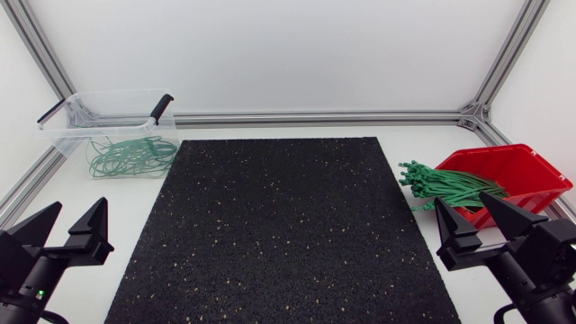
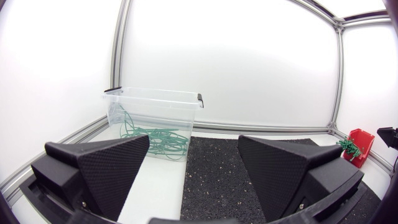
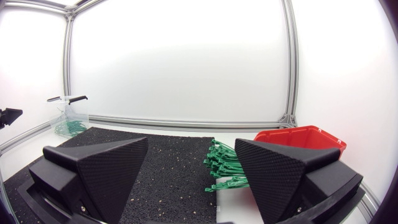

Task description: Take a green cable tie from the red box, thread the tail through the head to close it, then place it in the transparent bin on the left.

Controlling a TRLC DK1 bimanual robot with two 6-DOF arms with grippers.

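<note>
A black mat [image 1: 279,225] flecked with pale specks lay flat on the white table [image 1: 135,193]. It sat between the left gripper [image 1: 76,209] and the right gripper [image 1: 463,202] and stretched well ahead of both. Bare table showed beside each mat edge, just ahead of either gripper.

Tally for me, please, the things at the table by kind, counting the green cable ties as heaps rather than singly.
Grippers: 2 (left gripper, right gripper)
Containers: 2 (red box, transparent bin)
Cable tie heaps: 2 (loose ties spilling from the red box, looped ties in the bin)
Black mat: 1
Total: 7
</note>
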